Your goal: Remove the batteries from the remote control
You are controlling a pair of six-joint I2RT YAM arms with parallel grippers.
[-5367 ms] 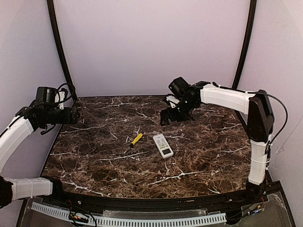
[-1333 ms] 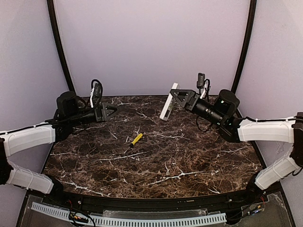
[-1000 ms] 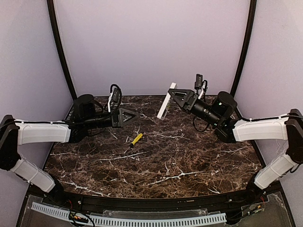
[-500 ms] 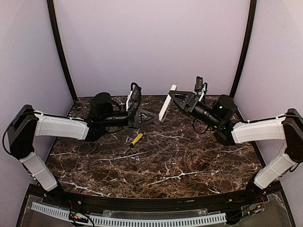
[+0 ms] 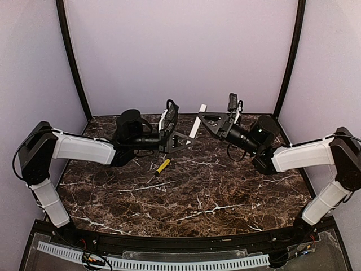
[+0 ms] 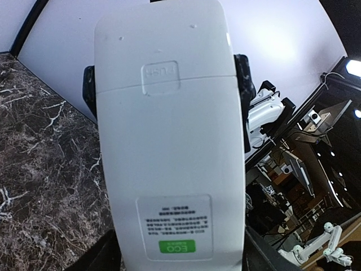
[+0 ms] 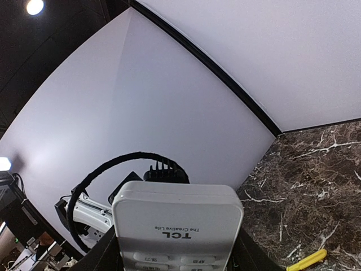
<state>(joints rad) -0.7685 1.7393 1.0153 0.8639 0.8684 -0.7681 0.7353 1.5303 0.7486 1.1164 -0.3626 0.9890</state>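
Note:
The white remote control (image 5: 196, 127) hangs tilted in the air over the back of the table. My right gripper (image 5: 205, 119) is shut on its upper end. In the right wrist view its front (image 7: 177, 223) shows TCL lettering and buttons between my fingers. My left gripper (image 5: 186, 142) is open at the remote's lower end, with a finger on each side. The left wrist view shows the remote's back (image 6: 169, 152), with an ECO label and the closed battery cover (image 6: 159, 76) marked PUSH. The batteries are hidden.
A yellow-handled tool (image 5: 162, 166) lies on the marble table (image 5: 214, 197) below and left of the remote; it also shows in the right wrist view (image 7: 304, 261). Purple walls and black corner posts close in the back and sides.
The remote lay on the table at first; my right gripper now holds it in the air. My left arm has swung right until its open gripper reached the remote's lower end.

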